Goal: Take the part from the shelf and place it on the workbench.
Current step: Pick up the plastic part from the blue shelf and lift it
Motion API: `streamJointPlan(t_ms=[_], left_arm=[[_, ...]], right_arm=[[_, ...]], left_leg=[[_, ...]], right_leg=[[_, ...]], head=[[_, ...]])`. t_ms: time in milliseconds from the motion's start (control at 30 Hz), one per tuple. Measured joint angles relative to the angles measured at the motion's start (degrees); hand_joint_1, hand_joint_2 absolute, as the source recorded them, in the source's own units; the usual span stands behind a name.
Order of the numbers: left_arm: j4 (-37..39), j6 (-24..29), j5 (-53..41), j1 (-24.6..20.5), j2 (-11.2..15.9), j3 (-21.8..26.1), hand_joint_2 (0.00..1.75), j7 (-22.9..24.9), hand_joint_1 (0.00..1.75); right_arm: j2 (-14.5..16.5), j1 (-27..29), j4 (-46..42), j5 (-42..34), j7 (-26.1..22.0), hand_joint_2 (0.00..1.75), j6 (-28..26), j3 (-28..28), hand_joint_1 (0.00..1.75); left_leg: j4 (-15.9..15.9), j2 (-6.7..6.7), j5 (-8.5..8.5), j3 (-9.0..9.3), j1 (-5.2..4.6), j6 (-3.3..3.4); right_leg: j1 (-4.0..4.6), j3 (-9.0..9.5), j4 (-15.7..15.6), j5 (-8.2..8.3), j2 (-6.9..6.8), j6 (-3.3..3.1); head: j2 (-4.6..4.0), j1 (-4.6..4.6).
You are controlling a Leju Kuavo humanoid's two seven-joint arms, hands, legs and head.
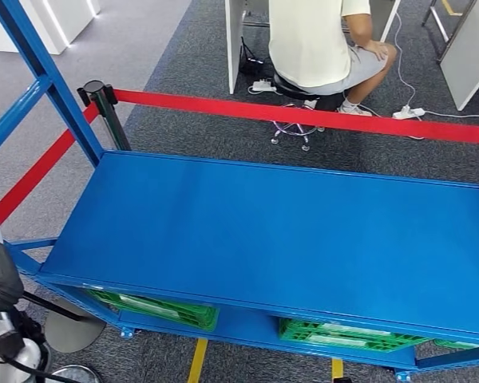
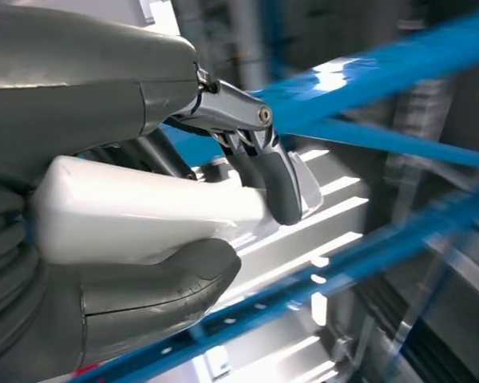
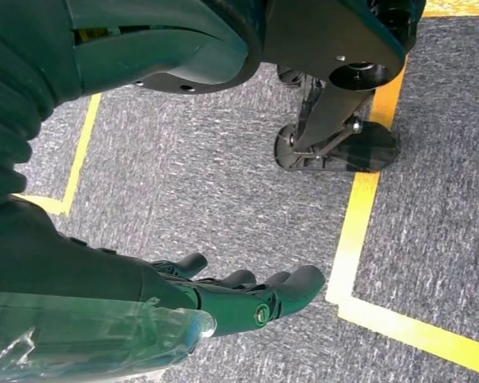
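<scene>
one white part [image 2: 135,211] is gripped in the left hand [image 2: 113,231], pinned between the thumb [image 2: 159,291] and dark fingers [image 2: 279,183] beside blue shelf rails [image 2: 370,64]. one right hand [image 3: 183,307] is seen released, fingers spread above grey carpet [image 3: 225,183]. three green crates [image 1: 164,307] are stored under one blue workbench [image 1: 285,231].

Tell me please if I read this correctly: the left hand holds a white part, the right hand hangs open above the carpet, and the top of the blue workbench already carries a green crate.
One detail is wrong. The head view shows the blue workbench top bare; the green crates sit on its lower level. The rest stands: the left hand holds the white part, and the right hand hangs open above the carpet.
</scene>
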Motion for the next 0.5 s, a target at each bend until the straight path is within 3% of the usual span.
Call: streamJointPlan(t_ms=[200,333,500], left_arm=[[-6.10,0.17,-10.72,3.69,-5.38,-6.04,1.75,-0.34,1.75],[-7.33,0.18,-11.26,5.03,-6.77,-11.02,1.75,-0.36,1.75],[-7.99,0.19,-11.36,5.65,-7.51,-13.25,1.75,-0.36,1.75]], right_arm=[[-0.54,0.96,-0.12,0.68,0.30,1.75,-0.50,-0.16,0.00],[-0.82,1.54,-0.21,0.83,0.48,1.75,-0.66,-0.32,0.00],[-0.89,1.65,-0.28,0.85,0.50,1.75,-0.66,-0.33,0.00]], left_leg=[[0.00,-0.01,-0.09,0.00,-0.01,0.14],[0.00,0.00,-0.11,0.00,0.00,0.17],[0.00,0.00,-0.11,0.01,0.00,0.17]], right_leg=[[-0.01,0.11,-0.22,-0.01,-0.02,0.04],[-0.01,0.13,-0.26,-0.01,0.00,0.07],[0.00,0.12,-0.26,-0.02,-0.01,0.09]], head=[[0.00,0.01],[-0.01,0.01],[0.00,0.01]])
